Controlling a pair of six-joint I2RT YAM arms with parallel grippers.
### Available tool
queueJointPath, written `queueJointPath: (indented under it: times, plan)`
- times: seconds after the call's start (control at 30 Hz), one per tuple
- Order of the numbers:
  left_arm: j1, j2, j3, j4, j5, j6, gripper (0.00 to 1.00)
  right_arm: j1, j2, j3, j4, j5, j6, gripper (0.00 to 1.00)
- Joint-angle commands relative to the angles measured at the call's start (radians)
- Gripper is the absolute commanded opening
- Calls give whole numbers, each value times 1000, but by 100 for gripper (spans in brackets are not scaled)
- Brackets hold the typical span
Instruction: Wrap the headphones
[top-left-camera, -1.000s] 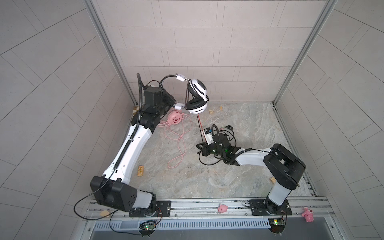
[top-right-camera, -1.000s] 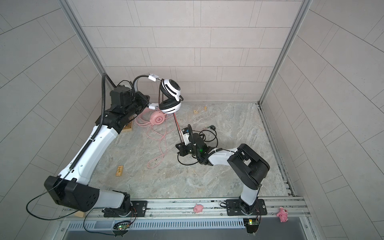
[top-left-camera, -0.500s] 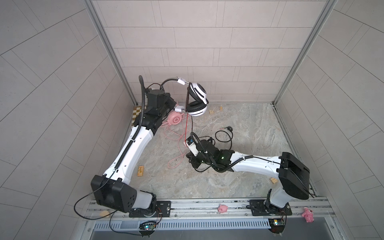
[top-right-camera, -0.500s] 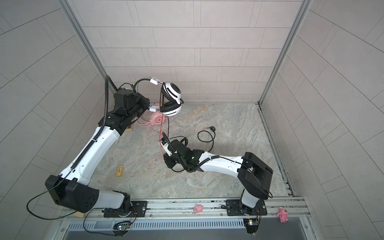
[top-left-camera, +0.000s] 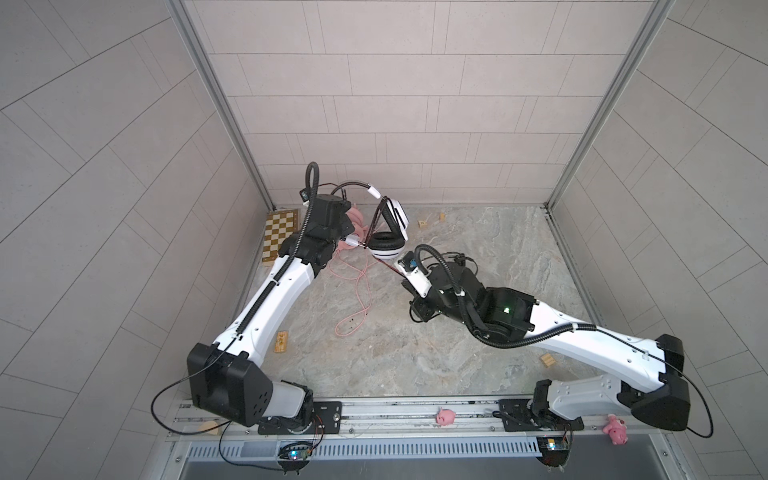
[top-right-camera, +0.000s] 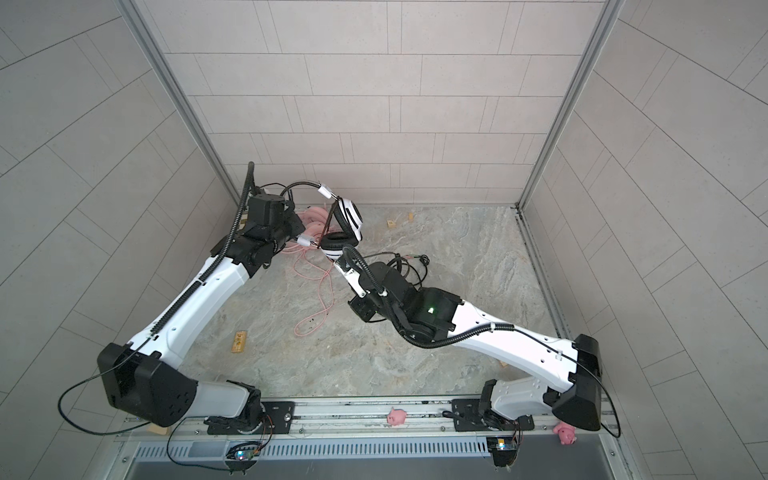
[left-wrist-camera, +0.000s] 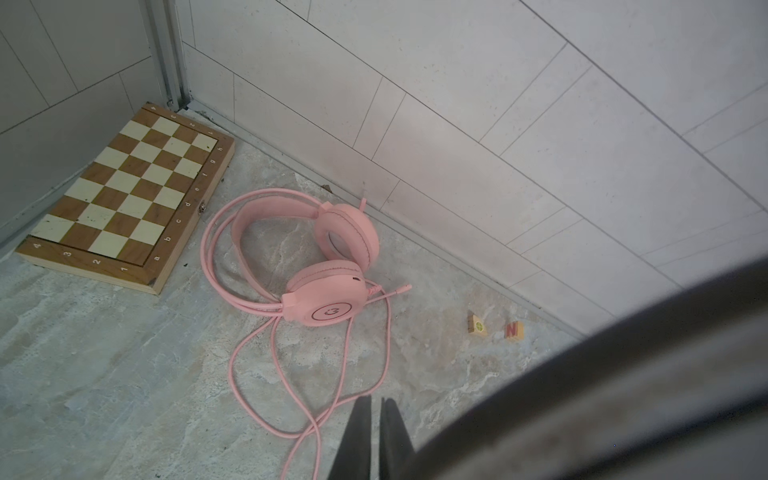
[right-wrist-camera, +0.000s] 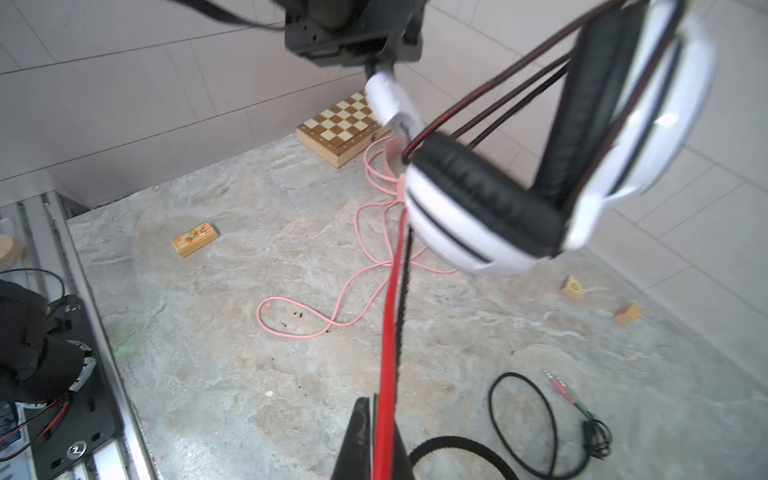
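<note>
- The white headphones (top-left-camera: 387, 247) hang in the air above the table (top-left-camera: 457, 353), a little left of the centre in both top views; one black ear pad faces upward
- The left gripper (left-wrist-camera: 377, 400) carries them by the black headband; at the bottom edge of the left wrist view its fingers are pressed together with only a thin slit, and the headband is a blurred band across the lower right corner
- The cable (right-wrist-camera: 390, 311) runs straight down from the lower ear cup to the right gripper (right-wrist-camera: 376, 401) at the bottom edge of the right wrist view, and it looks red and black there
- The right gripper's fingers are closed on this cable
- The rest of the cable lies in a loop on the table in the lower right of that view
- The pink headphones (left-wrist-camera: 332, 307) lie on the table near the back wall, in the middle of the left wrist view, apart from both grippers
- The pink cable (left-wrist-camera: 388, 345) spreads in loose loops toward the bottom of that frame
- A chessboard (left-wrist-camera: 124, 195) lies in the corner, upper left there, just beside the pink headband
- Two small wooden blocks (left-wrist-camera: 478, 324) sit to the right, near the wall
</note>
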Motion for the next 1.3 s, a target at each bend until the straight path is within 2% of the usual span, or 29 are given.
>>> queueJointPath:
  times: [0.0,0.13,0.27,0.33,0.43,0.53,0.6,0.77,0.83,1.1,1.27]
  plan:
    - [-27,-32,-9,21,-76,98,0,3,-32,51,-108,100,-73,5]
    - [-34,-20,-16,24,-72,106,0,5,-42,110,-128,76,-81,5]
    - [-43,3,-24,24,-19,105,0,4,-12,165,-141,43,-99,5]
    - [-50,11,-31,22,-6,115,0,4,9,205,-168,85,-131,6]
    - [-62,16,-34,18,11,159,0,-2,20,237,-171,215,-205,6]
    - [-76,15,-31,18,40,213,0,-50,28,273,-171,288,-256,6]
    - [-85,16,-29,19,80,248,0,-113,28,286,-160,268,-263,6]
    - [-89,43,-4,18,358,327,0,-281,37,272,-111,150,-230,6]
    - [-89,52,7,13,427,338,0,-337,41,251,-93,110,-208,6]
    - [-89,99,35,18,680,335,0,-521,90,184,-32,-71,-121,10]
    - [-89,97,38,43,762,315,0,-614,132,123,47,-203,-36,15]
